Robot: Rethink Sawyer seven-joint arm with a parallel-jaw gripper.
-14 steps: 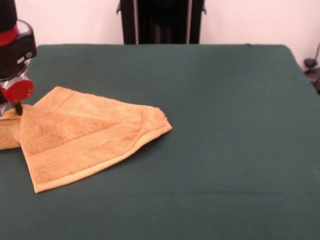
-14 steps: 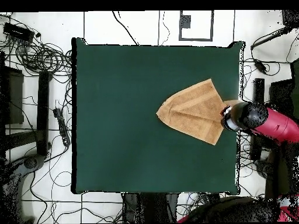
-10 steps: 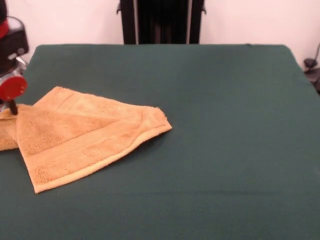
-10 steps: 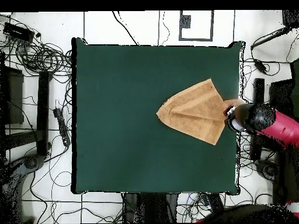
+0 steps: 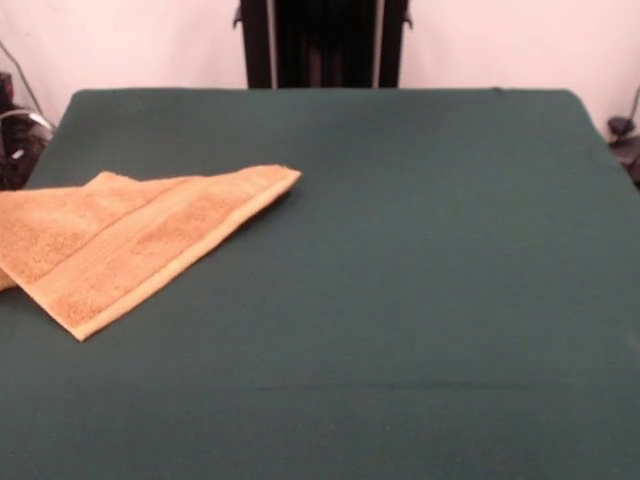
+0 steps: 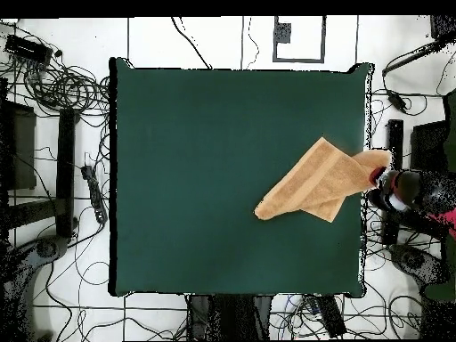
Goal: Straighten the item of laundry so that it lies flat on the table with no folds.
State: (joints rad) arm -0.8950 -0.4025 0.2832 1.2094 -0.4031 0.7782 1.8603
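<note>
While I'm hanging out past the table's (image 6: 178, 134) edge, my gripper (image 6: 392, 185) sits right at the corner of the golden-orange hand towel (image 6: 312, 183) that pokes off the table. Honestly can't tell from the overhead view whether I'm pinching that corner or not, and the front view doesn't show me at all.

Progress-wise, I'd say we're maybe partway. That towel is bunched toward the table edge nearest me, stretched into a long pointed shape, with one layer clearly lying over another and the woven band (image 5: 150, 245) running diagonally across the top layer. So it's definitely not flat yet. What's left, as I read it: get the whole thing onto the green cloth and open out that fold.
</note>
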